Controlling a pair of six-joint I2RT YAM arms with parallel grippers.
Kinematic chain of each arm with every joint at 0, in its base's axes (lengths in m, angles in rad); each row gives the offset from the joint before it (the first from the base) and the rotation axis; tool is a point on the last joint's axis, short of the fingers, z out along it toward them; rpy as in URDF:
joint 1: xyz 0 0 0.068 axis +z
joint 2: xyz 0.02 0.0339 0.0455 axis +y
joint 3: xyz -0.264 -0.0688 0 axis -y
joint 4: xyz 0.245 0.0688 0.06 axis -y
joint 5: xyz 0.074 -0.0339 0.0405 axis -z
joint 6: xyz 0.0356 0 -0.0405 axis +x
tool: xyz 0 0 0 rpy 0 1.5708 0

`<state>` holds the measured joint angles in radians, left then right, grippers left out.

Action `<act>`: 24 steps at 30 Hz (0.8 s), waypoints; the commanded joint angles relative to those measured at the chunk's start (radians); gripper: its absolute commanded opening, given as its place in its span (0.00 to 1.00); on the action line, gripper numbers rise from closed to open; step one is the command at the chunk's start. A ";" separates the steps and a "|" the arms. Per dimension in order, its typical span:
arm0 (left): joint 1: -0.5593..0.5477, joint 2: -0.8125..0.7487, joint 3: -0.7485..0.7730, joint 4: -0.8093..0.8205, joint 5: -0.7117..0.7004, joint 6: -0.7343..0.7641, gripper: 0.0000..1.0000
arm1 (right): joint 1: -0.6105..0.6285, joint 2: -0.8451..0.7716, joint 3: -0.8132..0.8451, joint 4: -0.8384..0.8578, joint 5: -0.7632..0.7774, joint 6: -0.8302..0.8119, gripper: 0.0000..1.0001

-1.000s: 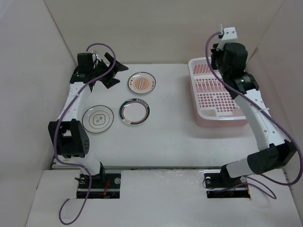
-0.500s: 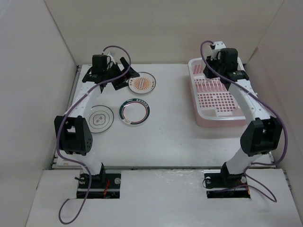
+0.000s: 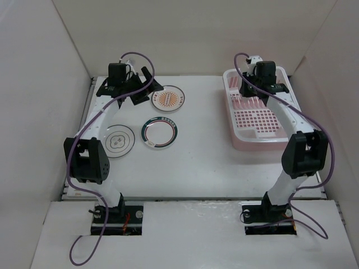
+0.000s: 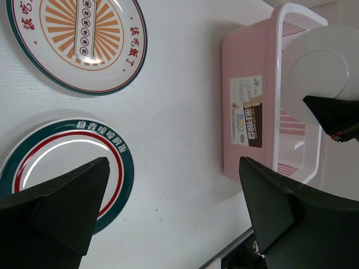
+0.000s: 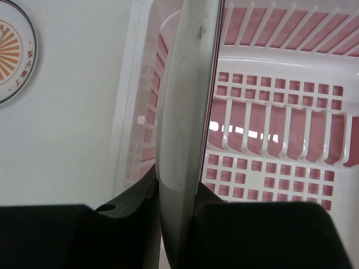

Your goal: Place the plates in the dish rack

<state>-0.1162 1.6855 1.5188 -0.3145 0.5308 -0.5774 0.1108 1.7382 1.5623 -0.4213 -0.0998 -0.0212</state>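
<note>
My right gripper (image 3: 262, 78) is shut on a white plate (image 5: 185, 123), held upright and edge-on over the back left part of the pink dish rack (image 3: 261, 141). The held plate also shows in the left wrist view (image 4: 322, 73), above the rack (image 4: 241, 67). My left gripper (image 3: 143, 85) is open and empty, just left of an orange sunburst plate (image 3: 169, 99). A green-rimmed plate (image 3: 160, 132) and a thin-ringed plate (image 3: 116, 140) lie flat on the table nearer the arms. The left wrist view shows the sunburst plate (image 4: 76, 39) and the green-rimmed plate (image 4: 67, 162).
White walls close in the table on the left, back and right. The rack (image 5: 280, 134) stands at the right against the back corner, its upright dividers across the middle. The sunburst plate (image 5: 14, 50) lies left of the rack.
My right arm has lowered and swung left, bringing the plate down over the rack's back left. My left gripper has moved right, closer to the sunburst plate.
</note>
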 commanded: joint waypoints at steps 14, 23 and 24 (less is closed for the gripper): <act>0.001 -0.035 0.064 -0.041 -0.031 0.024 1.00 | 0.003 0.072 0.062 0.015 0.003 0.038 0.00; 0.001 -0.053 0.023 -0.032 -0.040 0.024 1.00 | 0.003 0.072 0.062 0.015 -0.006 0.047 0.00; 0.001 -0.053 0.023 -0.032 -0.040 0.024 1.00 | 0.003 0.072 0.062 0.015 -0.006 0.047 0.00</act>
<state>-0.1162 1.6855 1.5505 -0.3637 0.4931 -0.5728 0.1108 1.8202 1.5738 -0.4473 -0.0883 0.0124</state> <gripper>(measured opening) 0.996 0.194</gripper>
